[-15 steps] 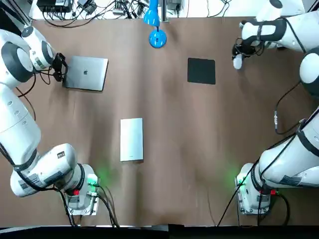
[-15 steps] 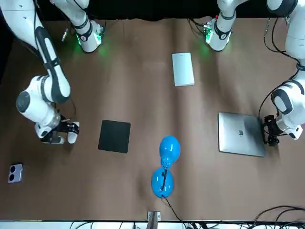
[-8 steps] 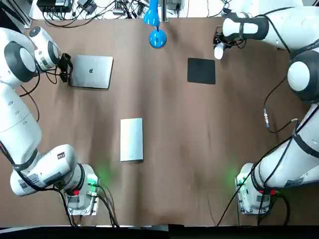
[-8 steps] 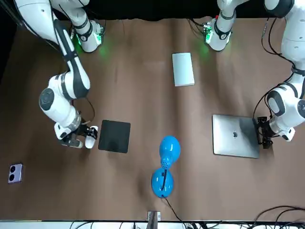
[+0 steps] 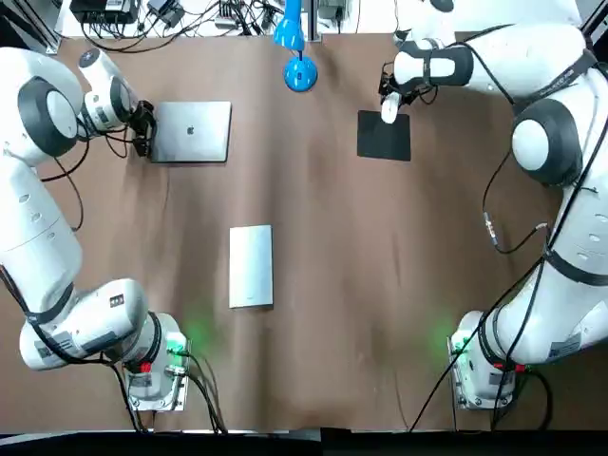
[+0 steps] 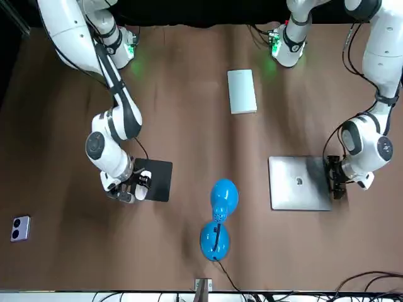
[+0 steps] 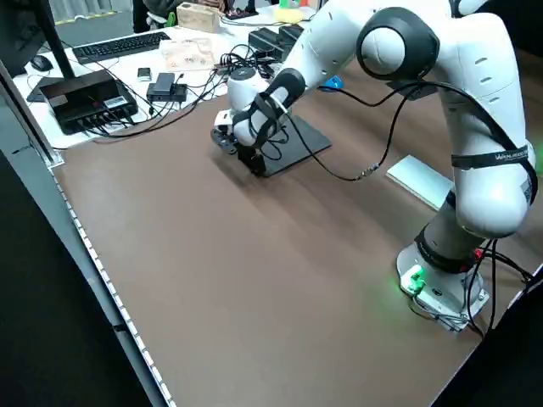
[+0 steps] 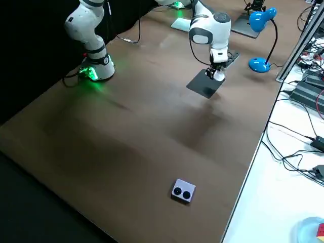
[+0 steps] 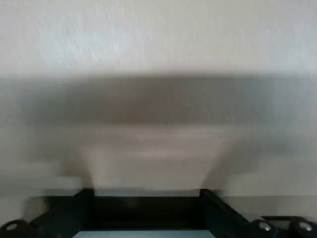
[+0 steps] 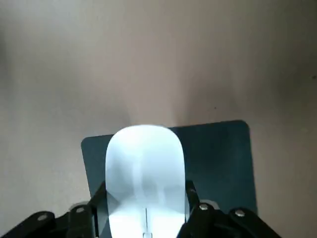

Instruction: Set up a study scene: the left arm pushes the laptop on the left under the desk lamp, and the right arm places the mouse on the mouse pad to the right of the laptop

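– On the desk (image 5: pixel 380 285), what is your count?

– One closed silver laptop (image 5: pixel 190 131), one blue desk lamp (image 5: pixel 300 74), one black mouse pad (image 5: pixel 384 135), one white mouse (image 10: pixel 144 168). Besides these, one flat silver slab (image 5: pixel 251 266) near the middle of the desk and one small grey box with two round buttons (image 6: pixel 20 228) near the desk's far right corner. Two arms, both at work.

– Position of the laptop?

– Flat on the far left part of the desk, lid logo up, to the left of the lamp's base and apart from it, with bare desk between them. It does not lie under the lamp head.

– Left end effector?

– The left end effector (image 5: pixel 142 133) sits low against the laptop's left edge. Whether it is apart or together, I cannot tell; its wrist view is blurred.

– Right end effector?

– The right end effector (image 5: pixel 389 103) is clamped on the mouse, one finger at each flank, over the far side of the mouse pad. The pad lies to the right of the lamp. Whether the mouse touches the pad, I cannot tell
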You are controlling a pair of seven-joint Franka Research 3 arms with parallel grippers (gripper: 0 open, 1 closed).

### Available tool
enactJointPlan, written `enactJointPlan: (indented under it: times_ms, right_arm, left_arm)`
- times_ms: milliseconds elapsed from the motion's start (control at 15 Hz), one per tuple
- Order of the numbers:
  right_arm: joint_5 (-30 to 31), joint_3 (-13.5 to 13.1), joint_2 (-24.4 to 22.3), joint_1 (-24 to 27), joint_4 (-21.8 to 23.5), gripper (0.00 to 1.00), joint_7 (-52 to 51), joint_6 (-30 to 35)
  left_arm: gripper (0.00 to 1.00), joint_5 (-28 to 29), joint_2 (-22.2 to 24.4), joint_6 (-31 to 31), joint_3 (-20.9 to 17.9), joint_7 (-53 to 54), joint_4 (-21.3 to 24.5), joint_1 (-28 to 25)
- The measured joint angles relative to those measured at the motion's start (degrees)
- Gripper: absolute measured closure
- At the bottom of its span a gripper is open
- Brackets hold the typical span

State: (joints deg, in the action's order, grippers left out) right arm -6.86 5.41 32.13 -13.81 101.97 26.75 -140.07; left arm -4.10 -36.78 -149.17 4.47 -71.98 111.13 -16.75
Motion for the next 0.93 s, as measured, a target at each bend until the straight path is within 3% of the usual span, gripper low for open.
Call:
enactJointPlan:
  times_ms: [933]
  right_arm:
    - [3.98, -0.51, 4.49, -1.13, -0.39, 0.37, 0.64, -0.35]
  left_arm:
    - [0.0, 0.0, 0.0, 0.04, 0.46, -11.32, 0.63, 10.4]
